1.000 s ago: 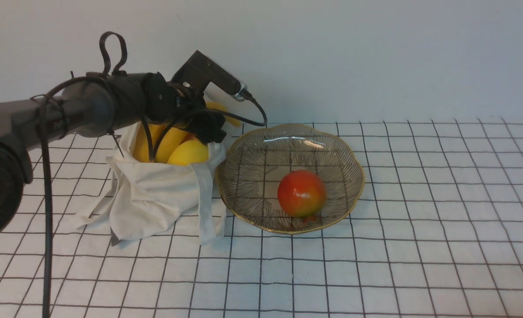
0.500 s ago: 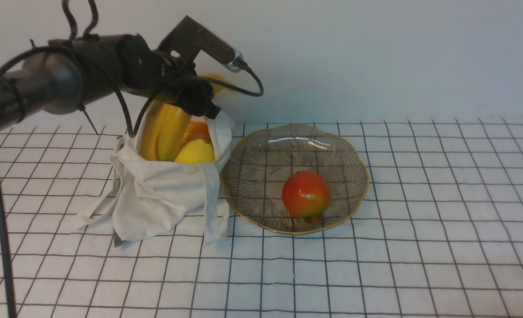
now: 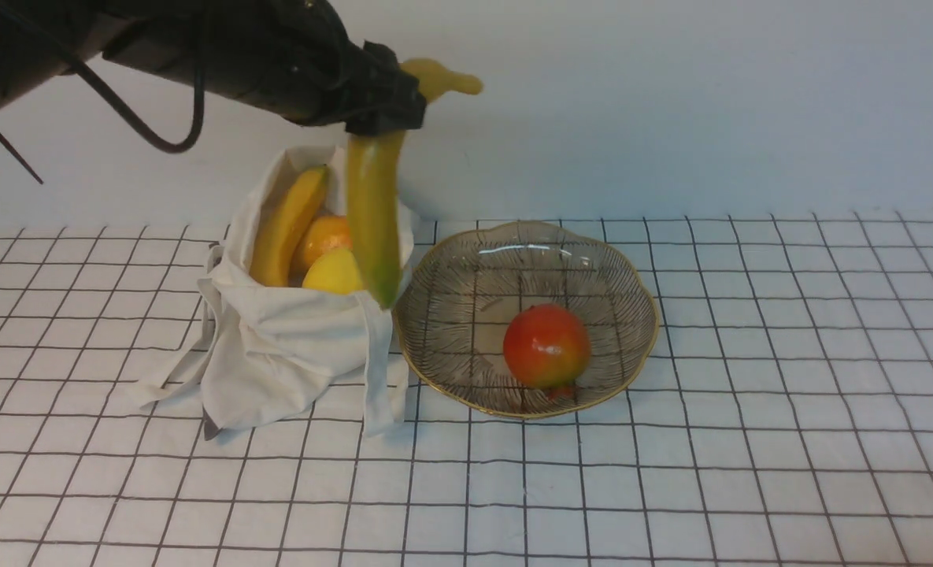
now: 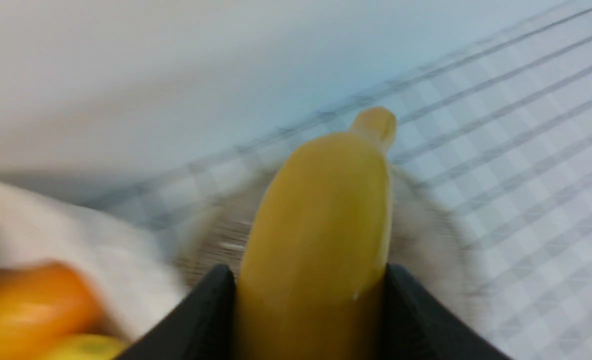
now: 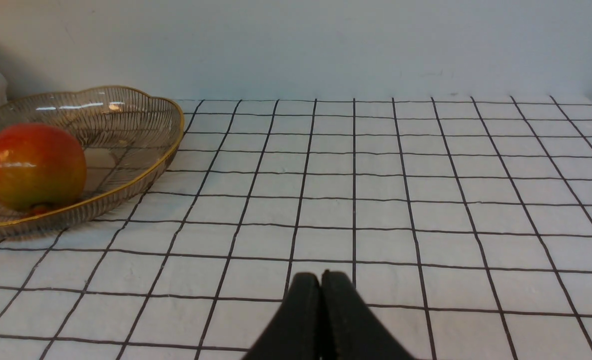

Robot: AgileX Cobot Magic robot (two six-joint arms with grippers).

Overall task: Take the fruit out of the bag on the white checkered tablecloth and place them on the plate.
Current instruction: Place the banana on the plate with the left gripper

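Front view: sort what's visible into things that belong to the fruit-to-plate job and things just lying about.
Job: left gripper, shut on the held banana; second banana, orange fruit and lemon in the bag; plate with red fruit; checkered tablecloth.
Lying about: nothing.

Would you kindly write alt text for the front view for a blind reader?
The left hand holds a yellow banana hanging upright over an off-white cloth bag, beside a gold-rimmed glass plate holding one red-orange fruit. Another banana, an orange fruit and a small yellow fruit sit in the bag on a white checkered tablecloth.
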